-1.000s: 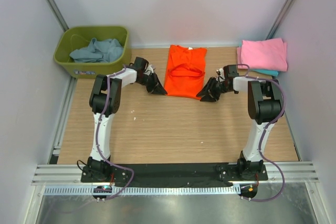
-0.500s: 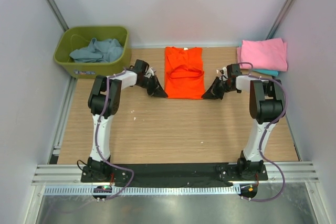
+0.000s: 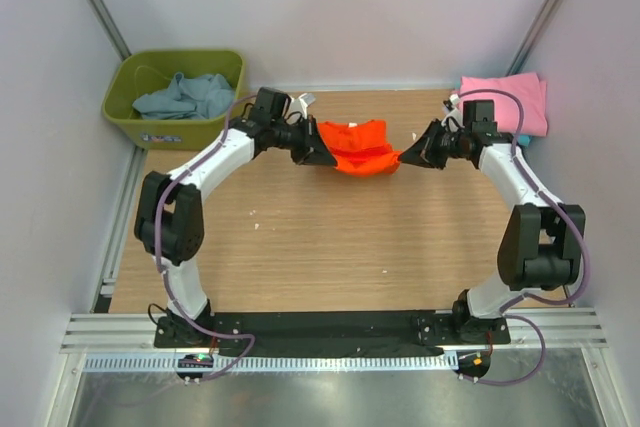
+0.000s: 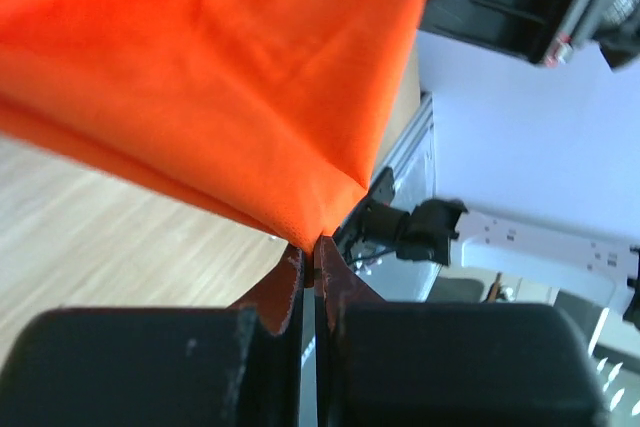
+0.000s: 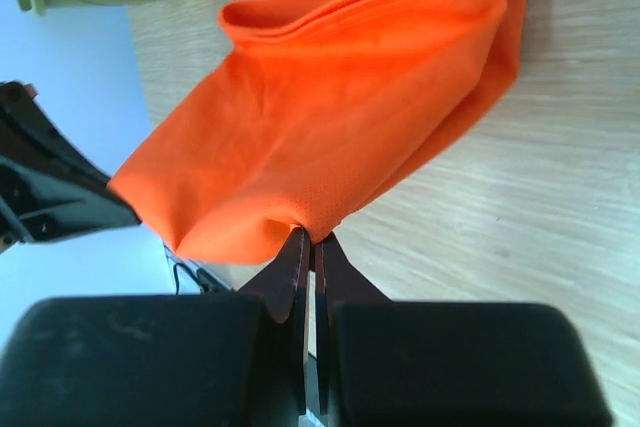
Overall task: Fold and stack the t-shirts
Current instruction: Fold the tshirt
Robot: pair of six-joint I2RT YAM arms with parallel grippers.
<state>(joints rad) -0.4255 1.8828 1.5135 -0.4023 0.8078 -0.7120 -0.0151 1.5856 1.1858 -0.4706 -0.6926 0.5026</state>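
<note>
A second ago the orange t-shirt [image 3: 362,145] lay flat and long on the desk [image 3: 330,247], with both arms low at its near corners and the right fingers not yet shut. Now both arms are stretched forward, and the shirt shows from above as a short, bunched shape hanging between them. The near edge has been lifted and carried toward the far side. The left fingers [image 3: 322,155] are clenched on one corner. Its wrist camera shows the two pads pressed together with the orange cloth [image 4: 220,77] coming out from between them [image 4: 300,272]. The right fingers [image 3: 406,158] are also clenched on the opposite corner, and the cloth [image 5: 340,117] hangs in soft folds from the pinch [image 5: 300,257]. The far part of the shirt seems to rest on the wood, but I cannot tell how much of it. I judge that the fold, near half over far half, is under way but is not laid down yet. To keep the edges straight, both corners should go down together. The pink t-shirt [image 3: 505,102] lies folded at the far right with a teal t-shirt [image 3: 519,138] under it, well apart from the orange one. A blue-grey t-shirt [image 3: 186,94] is in the green tub [image 3: 122,97], unfolded.
</note>
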